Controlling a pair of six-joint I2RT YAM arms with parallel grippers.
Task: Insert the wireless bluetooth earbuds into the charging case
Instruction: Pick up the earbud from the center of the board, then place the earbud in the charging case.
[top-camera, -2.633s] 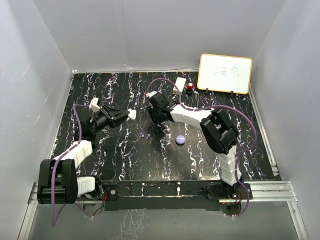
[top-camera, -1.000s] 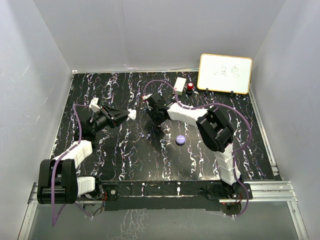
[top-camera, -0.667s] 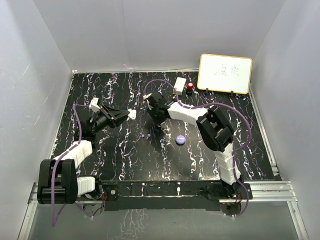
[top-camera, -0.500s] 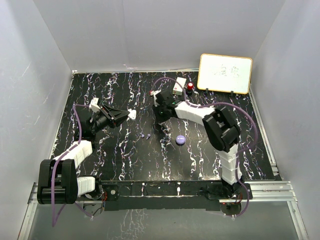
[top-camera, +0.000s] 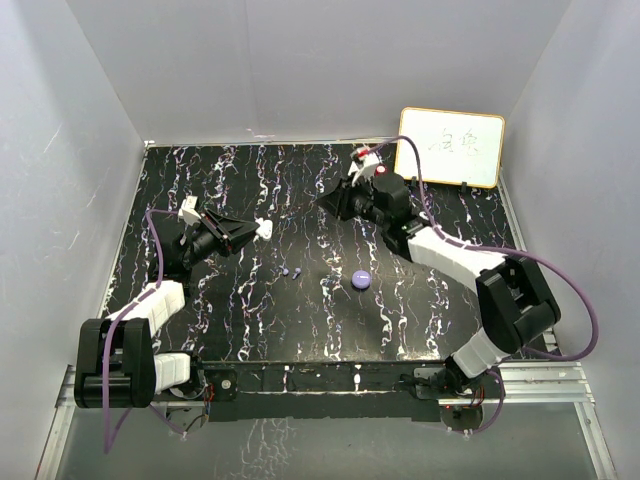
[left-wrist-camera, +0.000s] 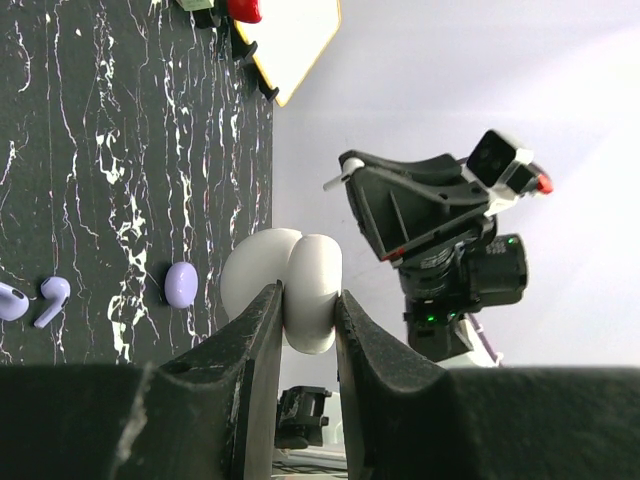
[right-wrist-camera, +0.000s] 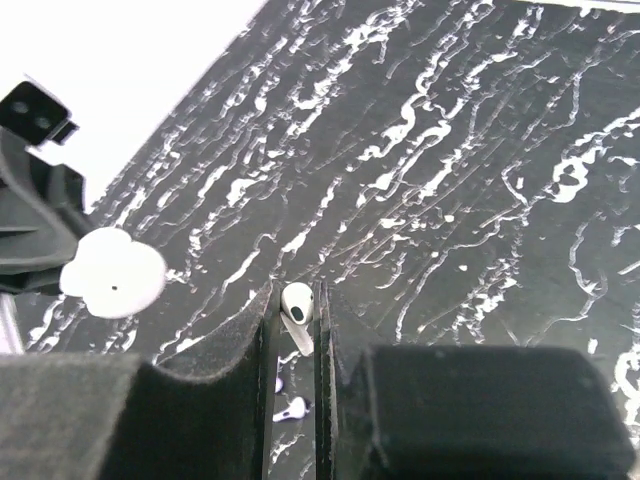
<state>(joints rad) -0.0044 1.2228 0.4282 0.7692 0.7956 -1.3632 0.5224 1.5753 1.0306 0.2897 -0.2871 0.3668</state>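
Claws both clenched. The right claw (right-wrist-camera: 296, 322) pinches a white earbud (right-wrist-camera: 296, 303) between its fingertips (by the bud end, stem down toward the table). The left claw (left-wrist-camera: 307, 300) grips a white case (left-wrist-camera: 300, 262), held in the air opposite the right arm. Below, on the black table (top-camera: 220, 320), lie two purple earbuds (top-camera: 286, 272) side by side, with a purple case (top-camera: 361, 279) near them.

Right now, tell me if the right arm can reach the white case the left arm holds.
Probably yes: nothing stands between the white case and the right jaws, shut on a white earbud.
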